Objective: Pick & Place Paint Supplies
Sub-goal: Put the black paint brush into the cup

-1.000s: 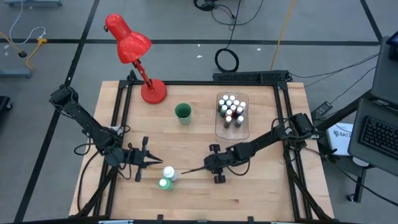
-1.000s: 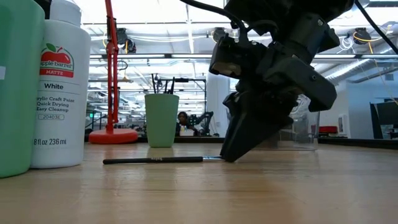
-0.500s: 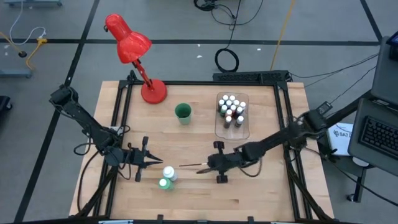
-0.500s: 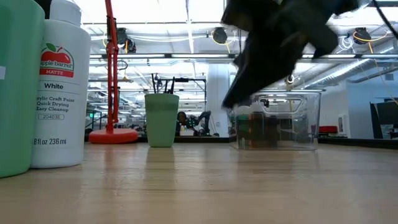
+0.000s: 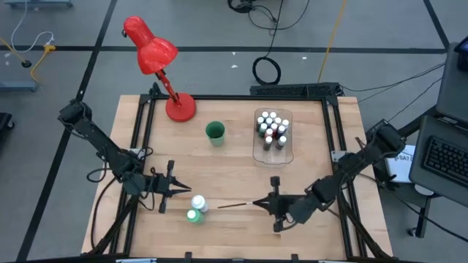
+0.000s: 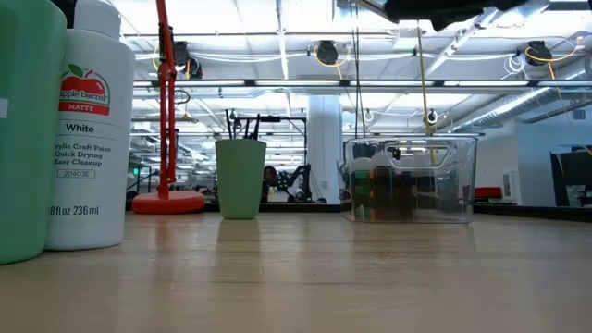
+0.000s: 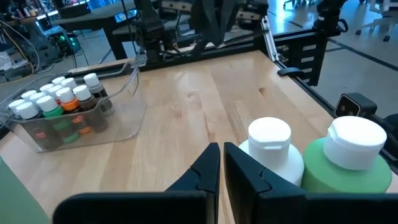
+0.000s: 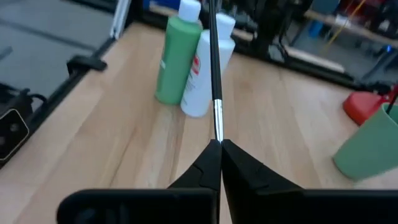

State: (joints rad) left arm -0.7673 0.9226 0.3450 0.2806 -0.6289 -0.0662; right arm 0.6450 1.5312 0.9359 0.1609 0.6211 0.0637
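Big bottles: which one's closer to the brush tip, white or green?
The white bottle. The brush held by the right end effector points at it; the green bottle stands beside it, nearer the table's front edge.

Grey taped floor [image 5: 66, 29], ceiling lights [image 6: 324, 51], black cable coil [image 5: 266, 70]

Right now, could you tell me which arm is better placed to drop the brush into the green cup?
The right. Its gripper is shut on the brush, lifted off the table. The left gripper, empty and shut, waits beside the white bottle. The right arm must carry the brush up to the green cup.
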